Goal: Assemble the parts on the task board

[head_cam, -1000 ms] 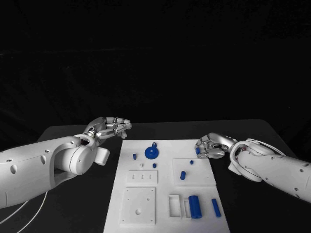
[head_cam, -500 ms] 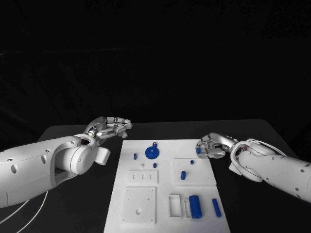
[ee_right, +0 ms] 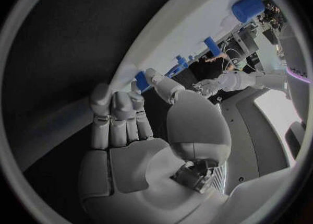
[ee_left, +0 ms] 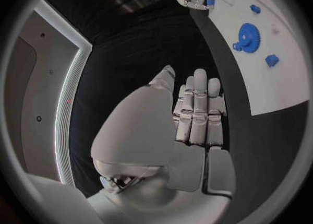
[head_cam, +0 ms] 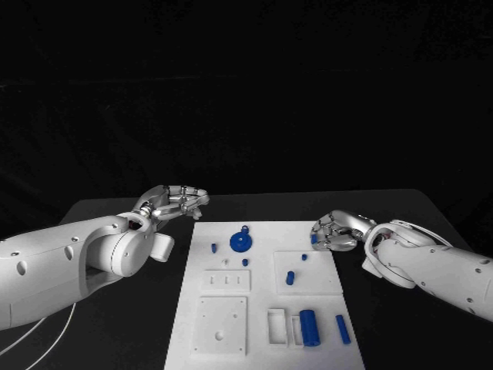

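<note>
Lying scattered on the task board (head_cam: 263,339) mid-table, the parts (head_cam: 309,326) look small, rigid and light; pinch each across its sides. Left hand (head_cam: 176,202) hovers empty, fingers loosely curled; right hand (head_cam: 337,231) pinches a small blue piece (head_cam: 313,239) at the board's edge.

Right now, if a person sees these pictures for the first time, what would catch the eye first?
Probably the white task board in the middle of the black table, dotted with small blue parts, the blue gear near its far end. Then the silver hands: the left hand off the board's far left corner, the right hand at its right edge.
</note>
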